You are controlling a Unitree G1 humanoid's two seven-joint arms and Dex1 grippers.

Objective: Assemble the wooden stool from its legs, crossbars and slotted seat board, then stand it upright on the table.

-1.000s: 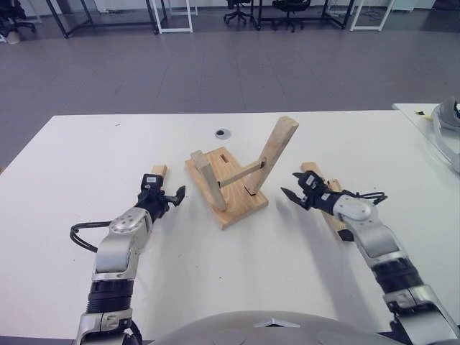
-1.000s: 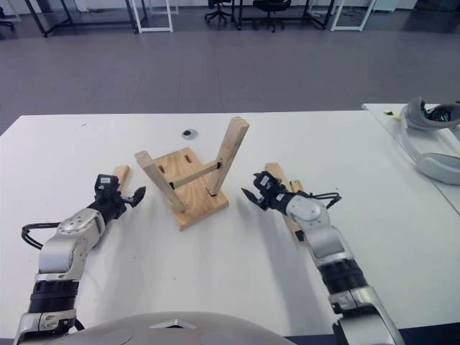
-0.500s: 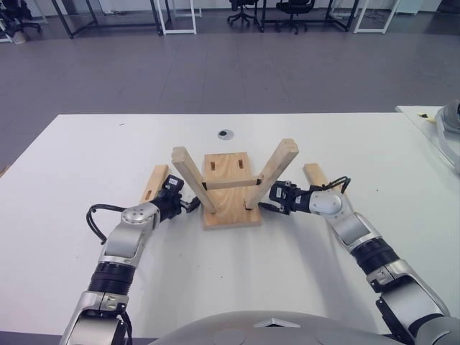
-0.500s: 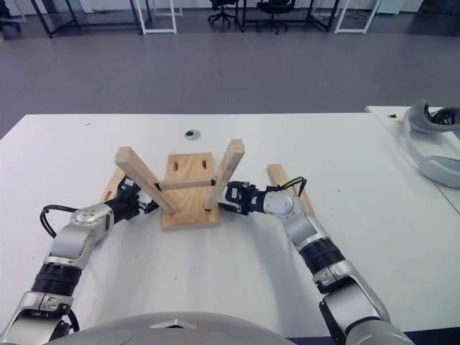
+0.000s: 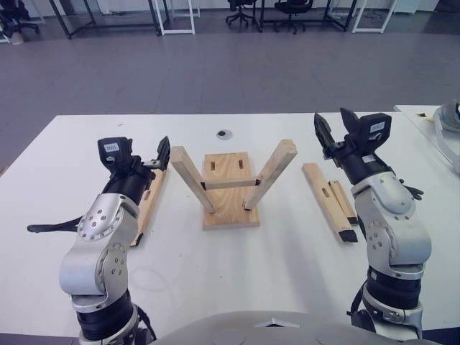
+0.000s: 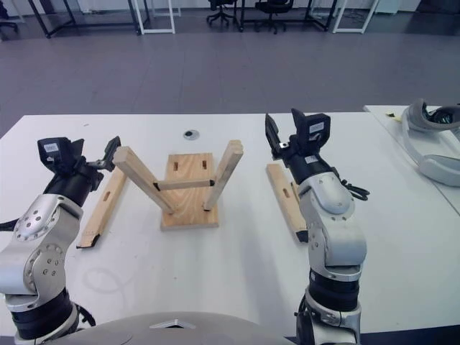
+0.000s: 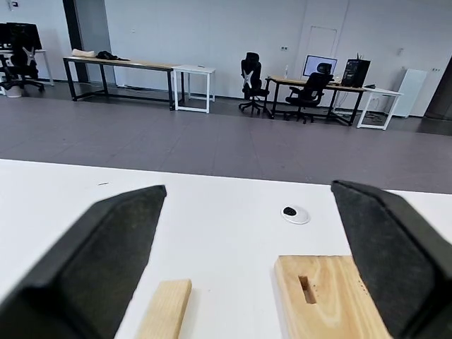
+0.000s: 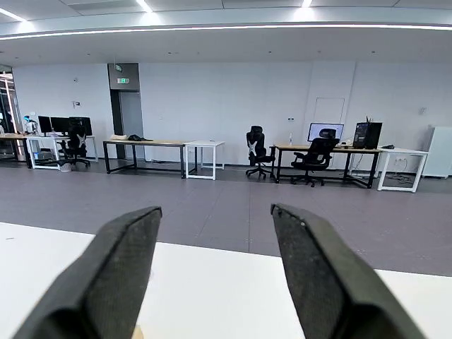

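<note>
The slotted seat board [image 5: 231,208] lies flat on the table. Two legs [image 5: 191,178] [image 5: 273,171] stand in it, leaning apart, joined by a crossbar [image 5: 230,184]. A loose leg [image 5: 148,201] lies to its left, and two loose wooden pieces [image 5: 325,197] lie to its right. My left gripper [image 5: 141,158] is raised above the loose left leg, open and holding nothing; its black fingers [image 7: 106,247] stand wide apart. My right gripper [image 5: 334,129] is raised above the right-hand pieces, open too, its fingers [image 8: 113,275] spread.
A round grey grommet [image 5: 223,134] sits in the table behind the seat board. A white headset [image 6: 433,144] lies at the far right. A black cable [image 5: 50,227] trails from my left arm. Bare table stretches in front of the stool.
The stool was turned square to me. Both grippers have since drawn back from its legs and lifted, the left to the left, the right to the right.
</note>
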